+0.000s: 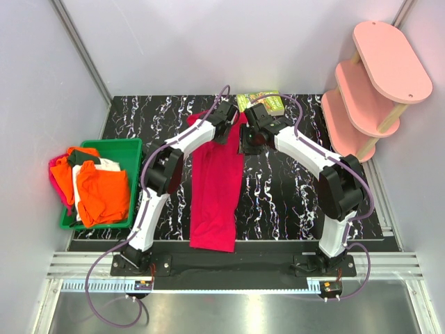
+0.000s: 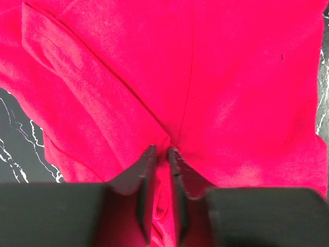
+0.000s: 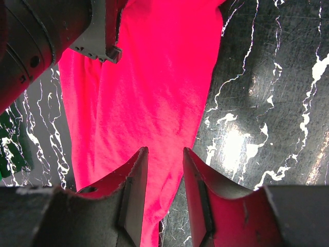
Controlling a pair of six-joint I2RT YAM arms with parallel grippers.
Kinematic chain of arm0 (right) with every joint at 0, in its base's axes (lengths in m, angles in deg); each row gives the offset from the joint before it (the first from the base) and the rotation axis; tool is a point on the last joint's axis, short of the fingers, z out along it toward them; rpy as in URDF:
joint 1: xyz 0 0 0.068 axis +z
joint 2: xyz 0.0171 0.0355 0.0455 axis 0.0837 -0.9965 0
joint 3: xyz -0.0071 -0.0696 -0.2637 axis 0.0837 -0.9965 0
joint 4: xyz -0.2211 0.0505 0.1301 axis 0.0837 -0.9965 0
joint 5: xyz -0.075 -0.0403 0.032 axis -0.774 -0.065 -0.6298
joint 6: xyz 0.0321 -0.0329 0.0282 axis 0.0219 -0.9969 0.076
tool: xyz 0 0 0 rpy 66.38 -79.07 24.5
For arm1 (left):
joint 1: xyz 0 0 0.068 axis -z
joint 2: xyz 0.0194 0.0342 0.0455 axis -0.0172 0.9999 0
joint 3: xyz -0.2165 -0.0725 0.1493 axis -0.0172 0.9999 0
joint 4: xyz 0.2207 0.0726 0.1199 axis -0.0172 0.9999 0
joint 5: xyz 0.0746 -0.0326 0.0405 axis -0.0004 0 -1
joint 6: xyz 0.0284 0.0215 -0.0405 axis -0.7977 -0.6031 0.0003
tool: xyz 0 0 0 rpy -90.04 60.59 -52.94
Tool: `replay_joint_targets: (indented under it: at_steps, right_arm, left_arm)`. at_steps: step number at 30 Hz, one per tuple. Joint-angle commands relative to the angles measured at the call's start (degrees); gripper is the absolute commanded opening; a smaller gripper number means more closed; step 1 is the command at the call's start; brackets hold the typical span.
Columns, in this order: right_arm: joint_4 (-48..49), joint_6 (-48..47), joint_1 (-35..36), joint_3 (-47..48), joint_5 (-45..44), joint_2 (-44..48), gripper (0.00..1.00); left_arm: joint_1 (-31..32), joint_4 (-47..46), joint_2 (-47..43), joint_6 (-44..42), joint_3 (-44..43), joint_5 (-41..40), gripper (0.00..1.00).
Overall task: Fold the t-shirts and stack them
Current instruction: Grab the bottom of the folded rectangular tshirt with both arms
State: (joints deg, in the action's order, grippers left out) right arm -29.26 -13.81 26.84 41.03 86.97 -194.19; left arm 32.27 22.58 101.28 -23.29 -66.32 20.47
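At twelve o'clock our left gripper [image 2: 162,152] pinches the red shirt [image 2: 216,77] to lift its end for folding. Our right gripper [image 3: 164,152] straddles it with jaws part-open, and we cannot tell if it grips.

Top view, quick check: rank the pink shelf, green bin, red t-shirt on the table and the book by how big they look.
1. pink shelf, looks largest, though it stands taller and so nearer the camera.
2. green bin and red t-shirt: too alike to rank.
3. book, clearly smallest.
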Motion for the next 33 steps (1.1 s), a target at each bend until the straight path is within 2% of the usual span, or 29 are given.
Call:
replay_joint_targets:
  at_steps: [1,5,18,31,33]
  right_arm:
    - [0.2,-0.4,-0.2,1.0,-0.1,1.6,0.41]
    - [0.2,-0.2,-0.3,1.1,-0.2,1.5,0.41]
    - [0.7,1.2,-0.2,0.0,0.8,1.5,0.41]
    - [1.7,1.1,-0.2,-1.6,1.2,1.0,0.41]
    - [1.6,1.1,-0.2,-1.6,1.5,0.7,0.41]
  left_arm:
    - [-0.3,-0.7,-0.5,0.1,-1.7,-0.6,0.13]
    - [-0.4,-1.2,-3.3,1.5,-0.2,-3.9,0.0]
    - [-5.7,-6.1,-16.3,7.7,11.3,-10.6,0.0]
    - [-6.9,-4.1,-16.1,14.3,18.1,-11.9,0.0]
    - [-6.9,-2.9,-14.9,15.2,17.7,-11.7,0.07]
